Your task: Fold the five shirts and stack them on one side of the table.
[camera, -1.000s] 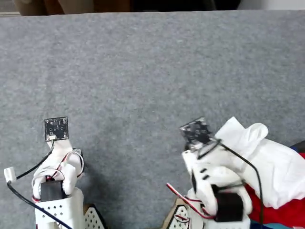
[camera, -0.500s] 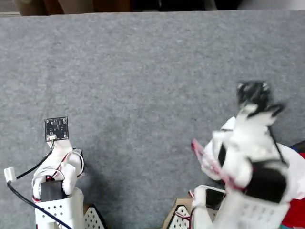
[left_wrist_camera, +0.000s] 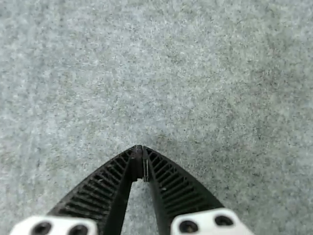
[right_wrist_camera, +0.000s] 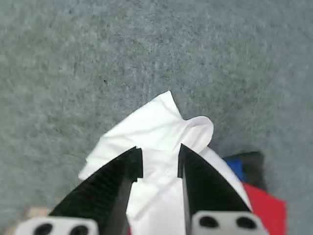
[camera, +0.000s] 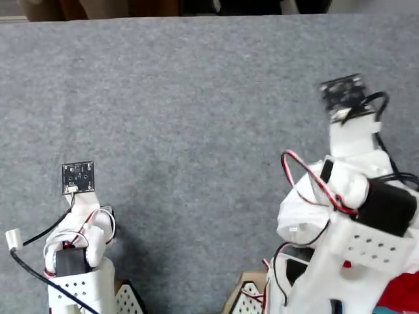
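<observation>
A crumpled white shirt [right_wrist_camera: 156,128] lies on the grey felt table [right_wrist_camera: 73,58], on top of a pile with a blue shirt [right_wrist_camera: 235,167], a black one [right_wrist_camera: 252,163] and a red one [right_wrist_camera: 262,209]. My right gripper [right_wrist_camera: 160,161] hangs open above the white shirt, holding nothing. In the high view the right arm [camera: 357,196] stands raised at the right, covering most of the white shirt [camera: 296,219]; a bit of red shirt [camera: 400,296] shows at the near right corner. My left gripper [left_wrist_camera: 139,151] is shut and empty, just above bare felt, with the left arm [camera: 77,229] at the near left.
The grey felt table [camera: 196,98] stretches bare across the middle and far side. Both arm bases sit at the near edge. A light-coloured edge [right_wrist_camera: 36,211] shows beside the pile near the right arm's base.
My right arm has lifted and swung outward over the shirt pile, its wrist now farther from the near edge. The left arm has stayed still.
</observation>
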`<state>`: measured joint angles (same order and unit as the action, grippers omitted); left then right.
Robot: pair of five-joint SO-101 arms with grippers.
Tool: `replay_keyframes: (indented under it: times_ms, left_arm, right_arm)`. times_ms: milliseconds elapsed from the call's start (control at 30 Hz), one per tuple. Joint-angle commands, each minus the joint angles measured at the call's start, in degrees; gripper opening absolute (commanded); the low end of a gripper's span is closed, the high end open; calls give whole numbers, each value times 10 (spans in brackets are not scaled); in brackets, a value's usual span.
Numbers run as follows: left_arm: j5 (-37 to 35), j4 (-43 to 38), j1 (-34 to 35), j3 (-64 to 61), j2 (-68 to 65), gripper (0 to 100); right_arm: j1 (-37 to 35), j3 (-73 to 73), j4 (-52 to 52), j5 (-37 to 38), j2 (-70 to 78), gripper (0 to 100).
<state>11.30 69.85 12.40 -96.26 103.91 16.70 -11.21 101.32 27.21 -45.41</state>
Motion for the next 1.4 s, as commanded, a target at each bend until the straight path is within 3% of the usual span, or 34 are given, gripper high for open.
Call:
replay_keyframes:
  times_ms: [0, 200, 433, 600, 867, 1367]
  left_arm:
    - [-4, 4, -4, -9, 3, 21]
    - [-3, 4, -4, -9, 3, 21]
    - [-3, 4, -4, -9, 0, 21]
    - [-3, 4, -4, -9, 0, 21]
    - [-4, 4, -4, -9, 0, 21]
    - [-3, 4, -3, -9, 0, 21]
  right_arm:
    - [9, -41, 10, 165, -37, 148]
    - [43, -66, -9, 606, -131, 146]
    - [91, -216, -58, 763, -207, 150]
    - [92, -283, -57, 803, -262, 207]
    - [94, -368, -18, 803, -320, 207]
    - [95, -433, -52, 805, -324, 208]
